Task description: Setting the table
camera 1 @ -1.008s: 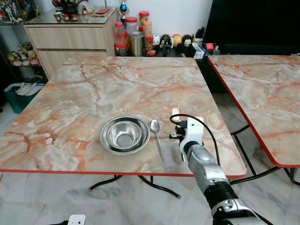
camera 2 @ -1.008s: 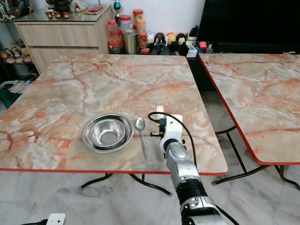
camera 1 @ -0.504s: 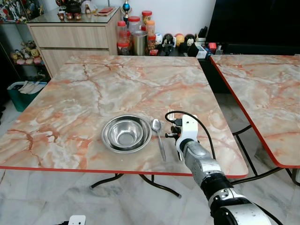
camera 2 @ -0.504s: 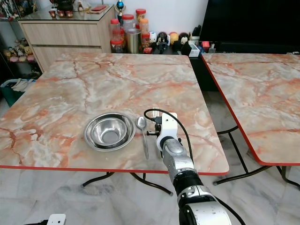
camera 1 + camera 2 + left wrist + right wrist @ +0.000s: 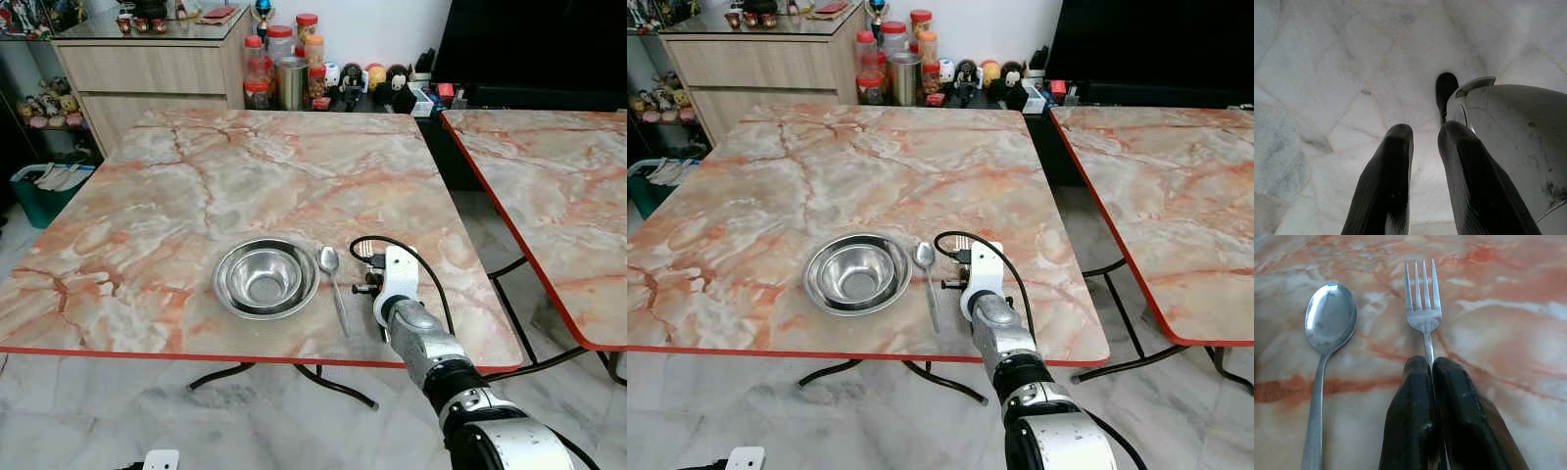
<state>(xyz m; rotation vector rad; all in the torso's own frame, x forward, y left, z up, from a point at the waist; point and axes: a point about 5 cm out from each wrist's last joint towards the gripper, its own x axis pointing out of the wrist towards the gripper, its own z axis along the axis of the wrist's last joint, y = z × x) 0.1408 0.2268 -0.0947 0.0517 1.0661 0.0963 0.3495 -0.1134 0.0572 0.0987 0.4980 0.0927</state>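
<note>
Our right fingers (image 5: 1432, 377) are closed on the handle of the fork (image 5: 1421, 303), its tines lying on the counter (image 5: 196, 186) just ahead of the fingertips. The spoon (image 5: 1327, 333) lies just beside the fork — the bowl (image 5: 265, 278) beyond it. Our left fingers (image 5: 1422, 147) hang slightly apart over the floor (image 5: 1327, 73), holding nothing.

This is a lived-in home, a dining corner by the look of it. Two square marble-patterned counters with red edging (image 5: 196, 186) stand on a pale marble-tile floor (image 5: 118, 411). Against the white wall sits a light wooden sideboard with a glass top (image 5: 147, 64), beside it red-lidded storage jars (image 5: 257, 69) and a row of small cartoon figurines (image 5: 367, 78). More little toys crowd a shelf (image 5: 44, 113) at the side.
</note>
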